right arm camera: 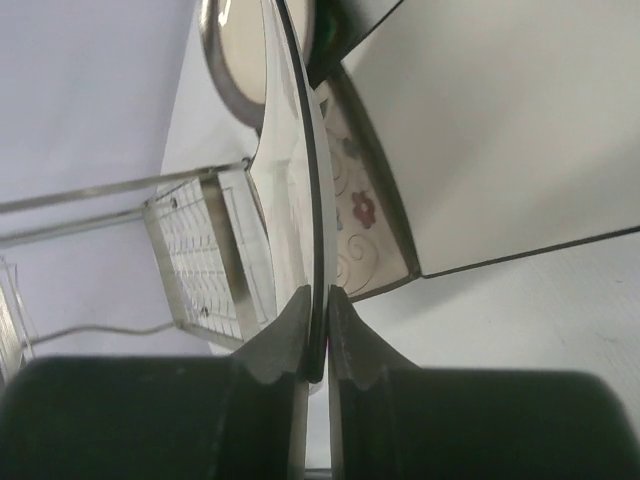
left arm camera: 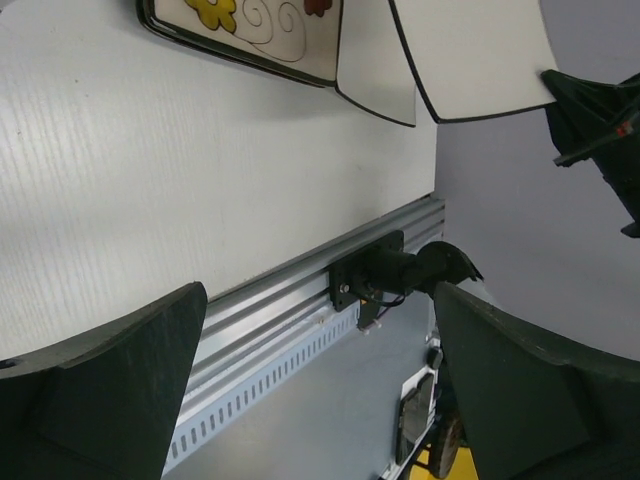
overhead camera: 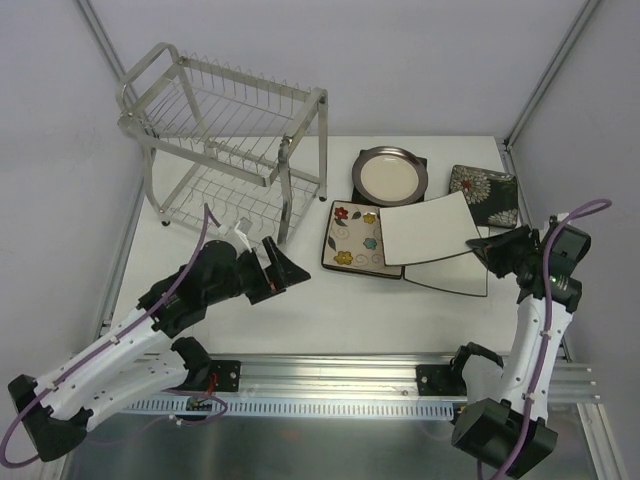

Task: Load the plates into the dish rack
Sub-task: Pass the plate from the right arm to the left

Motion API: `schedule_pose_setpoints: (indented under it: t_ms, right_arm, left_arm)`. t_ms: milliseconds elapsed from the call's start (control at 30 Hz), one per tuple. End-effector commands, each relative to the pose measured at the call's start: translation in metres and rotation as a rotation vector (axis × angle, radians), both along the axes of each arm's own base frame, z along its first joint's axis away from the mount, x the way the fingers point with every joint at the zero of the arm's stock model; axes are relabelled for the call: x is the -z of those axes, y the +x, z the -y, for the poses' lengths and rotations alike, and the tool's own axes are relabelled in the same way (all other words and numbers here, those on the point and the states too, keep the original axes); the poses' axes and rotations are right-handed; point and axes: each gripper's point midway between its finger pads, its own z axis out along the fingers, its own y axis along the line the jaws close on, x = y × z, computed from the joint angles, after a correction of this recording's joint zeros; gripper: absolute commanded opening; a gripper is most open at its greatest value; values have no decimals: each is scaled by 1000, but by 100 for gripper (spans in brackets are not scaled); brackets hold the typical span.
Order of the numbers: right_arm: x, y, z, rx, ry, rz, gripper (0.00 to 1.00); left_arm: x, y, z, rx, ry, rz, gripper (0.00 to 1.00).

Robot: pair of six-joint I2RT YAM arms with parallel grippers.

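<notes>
We see the dish rack (overhead camera: 230,130) at the table's (overhead camera: 330,310) back left, with the plates (overhead camera: 352,238) clustered to its right. Our right gripper (overhead camera: 490,245) clenches the white plate (overhead camera: 428,228) by its edge, above the others. Our left gripper (overhead camera: 281,271) gapes near the rack.

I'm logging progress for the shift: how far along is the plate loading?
Done: nothing yet, the dish rack holds no plates. In hand: the right gripper pinches the edge of a white square plate; the left gripper is open and empty. Left: that plate, the second white plate, the floral plate, the round plate and the dark bloom plate.
</notes>
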Motion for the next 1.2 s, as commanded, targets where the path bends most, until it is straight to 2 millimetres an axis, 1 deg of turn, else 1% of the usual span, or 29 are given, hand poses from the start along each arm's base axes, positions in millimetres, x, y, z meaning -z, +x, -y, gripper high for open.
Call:
schedule_pose_setpoints:
  t_ms: [0, 33, 100, 133, 233, 267, 433, 533, 633, 733, 767, 833, 867, 900, 933, 1033, 1067, 1133, 1167]
  right_arm:
    - [-79, 11, -39, -213, 23, 319, 1]
    - [-80, 10, -47, -249, 29, 327, 1]
    - [-82, 7, -54, -282, 30, 336, 1]
    - [-83, 5, -62, -318, 36, 354, 1]
    - [-85, 2, -76, -370, 74, 373, 1]
    - [-81, 1, -79, -378, 89, 367, 1]
    - [-80, -4, -97, -437, 151, 384, 1]
    - [-81, -9, -106, -470, 170, 395, 1]
    - [-83, -12, -113, -500, 186, 401, 1]
    - [-86, -14, -119, -522, 202, 410, 1]
    - [-87, -14, -121, -527, 216, 411, 1]
    - [-90, -15, -126, -548, 234, 424, 1]
    - [-92, -16, -127, -549, 247, 423, 1]
    - [-92, -17, -129, -557, 253, 424, 1]
    - [-93, -18, -132, -569, 256, 428, 1]
    - [-95, -21, -138, -596, 277, 435, 1]
    - [-96, -22, -140, -605, 284, 440, 0]
    - [-99, -25, -144, -620, 297, 447, 1]
    - [-99, -26, -145, -625, 298, 449, 0]
  left_arm:
    - [-19, 24, 10, -111, -32, 56, 99]
    - [-22, 27, 12, -125, -37, 69, 99]
    - [-24, 33, 14, -153, -36, 81, 99]
    - [-28, 34, 16, -159, -51, 90, 99]
    - [-26, 39, 20, -178, -60, 91, 99]
    - [-27, 42, 21, -189, -72, 100, 99]
    - [-35, 49, 25, -221, -123, 147, 99]
    - [-38, 52, 32, -227, -130, 167, 99]
    - [-35, 57, 37, -240, -112, 166, 99]
    - [-26, 63, 44, -266, -106, 131, 99]
    - [-19, 63, 47, -270, -94, 115, 99]
    - [-16, 67, 47, -307, -97, 99, 99]
    - [-15, 69, 50, -316, -105, 100, 99]
    - [-15, 71, 51, -329, -115, 98, 99]
    - [-19, 73, 53, -336, -137, 108, 99]
    - [-21, 77, 58, -346, -166, 123, 96]
    - [-26, 79, 61, -346, -194, 136, 96]
    - [-28, 81, 65, -333, -198, 153, 93]
    - [-33, 81, 67, -324, -208, 164, 92]
